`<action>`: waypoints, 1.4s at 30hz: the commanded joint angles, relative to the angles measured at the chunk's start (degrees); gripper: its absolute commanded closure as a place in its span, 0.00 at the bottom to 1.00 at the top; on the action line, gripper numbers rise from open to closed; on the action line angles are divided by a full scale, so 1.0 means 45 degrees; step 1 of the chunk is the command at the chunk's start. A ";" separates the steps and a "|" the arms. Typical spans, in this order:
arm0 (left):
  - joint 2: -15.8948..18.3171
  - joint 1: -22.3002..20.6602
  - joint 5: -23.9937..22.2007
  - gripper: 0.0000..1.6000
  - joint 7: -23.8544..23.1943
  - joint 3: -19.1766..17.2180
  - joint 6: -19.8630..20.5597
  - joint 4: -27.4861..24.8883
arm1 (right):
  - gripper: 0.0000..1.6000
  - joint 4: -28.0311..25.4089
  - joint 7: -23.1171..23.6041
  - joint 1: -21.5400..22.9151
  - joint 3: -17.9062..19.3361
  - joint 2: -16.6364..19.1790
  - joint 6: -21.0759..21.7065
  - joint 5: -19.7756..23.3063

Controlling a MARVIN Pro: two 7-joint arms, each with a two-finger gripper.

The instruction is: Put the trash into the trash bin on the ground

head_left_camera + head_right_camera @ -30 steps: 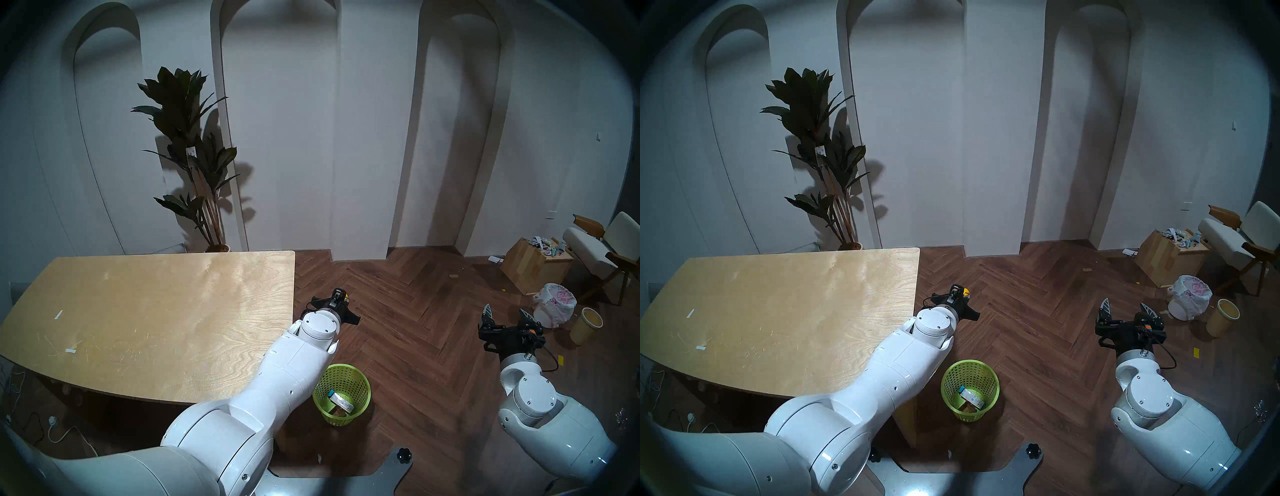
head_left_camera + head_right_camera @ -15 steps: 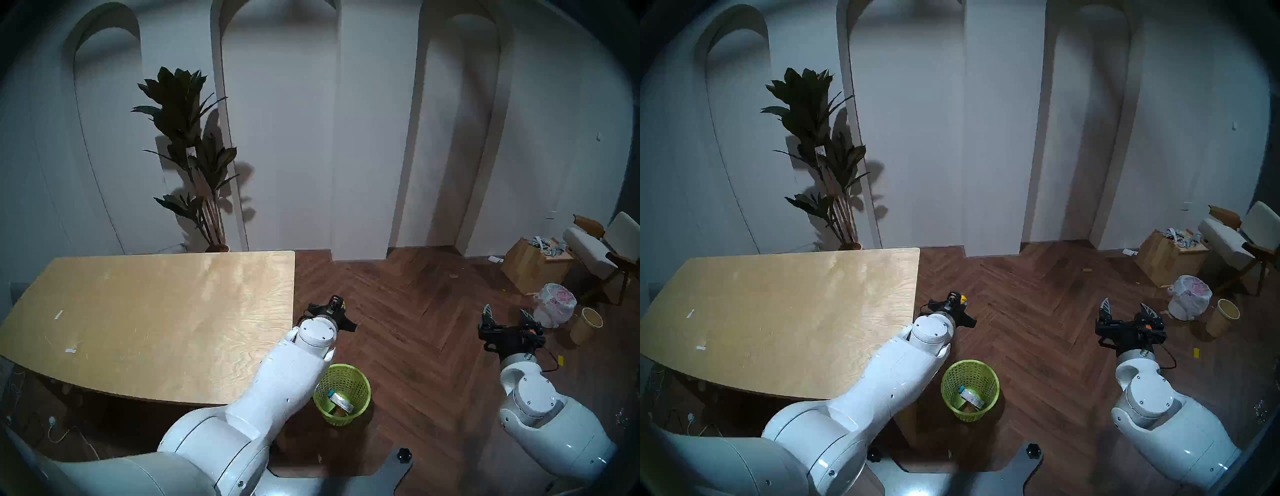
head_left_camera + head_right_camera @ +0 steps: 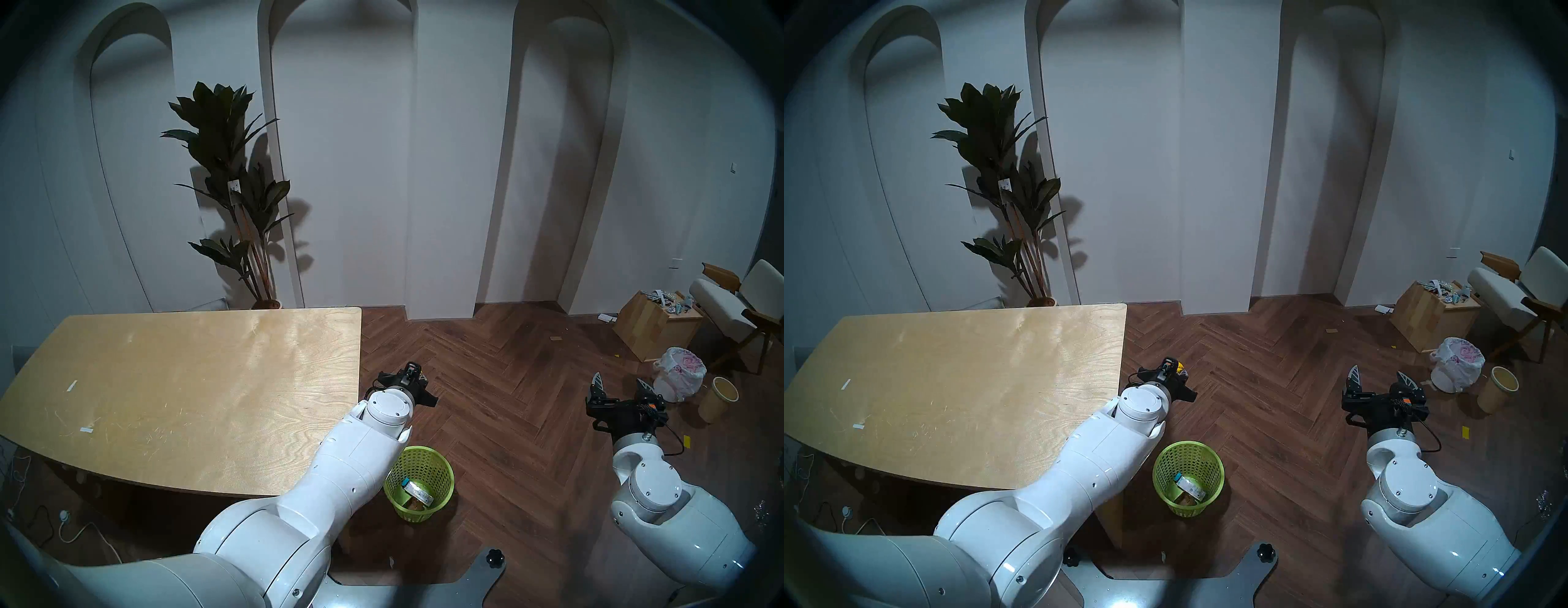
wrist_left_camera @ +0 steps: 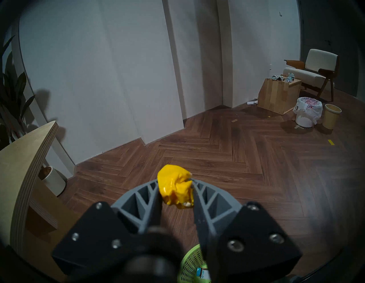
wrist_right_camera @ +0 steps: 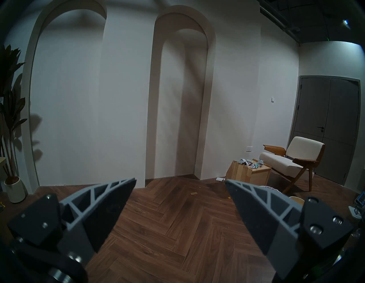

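Note:
My left gripper (image 4: 174, 182) is shut on the crumpled yellow paper ball (image 4: 175, 186) and holds it above the floor, just off the table's right edge; in the head view (image 3: 1176, 370) only a bit of yellow shows at its tip. The lime-green mesh trash bin (image 3: 441, 471) stands on the floor nearer to me than that gripper, partly under my left forearm, and its rim shows in the left wrist view (image 4: 192, 262). The blue-and-white carton (image 3: 418, 492) and a yellowish box (image 3: 1185, 500) lie inside it. My right gripper (image 3: 620, 382) is open and empty over the floor to the right (image 5: 180, 180).
The wooden table (image 3: 169, 382) on the left carries small white tape strips (image 3: 71, 385). A white bag-lined bin (image 3: 679, 373), a beige bin (image 3: 717, 399), a wooden box (image 3: 653, 327) and a chair (image 3: 729, 297) stand far right. A potted plant (image 3: 237, 191) stands behind the table.
My left gripper has drawn back a little toward me and the green bin, still holding the yellow ball. The right arm has not moved.

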 commanded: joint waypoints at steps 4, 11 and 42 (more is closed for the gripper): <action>-0.0158 -0.0329 0.0007 0.00 0.0125 -0.0042 0.0051 -0.0147 | 0.00 -0.0182 -0.0018 -0.0009 0.0114 0.0031 -0.0086 -0.0001; -0.0134 -0.0272 0.0013 0.00 0.0112 -0.0025 0.0053 -0.0224 | 0.00 -0.0182 -0.0018 -0.0009 0.0114 0.0031 -0.0087 -0.0001; 0.0205 -0.0595 0.0298 0.00 0.0710 -0.0497 -0.1069 -0.3133 | 0.00 -0.0256 0.0187 0.0353 -0.0221 -0.0028 -0.0002 -0.0034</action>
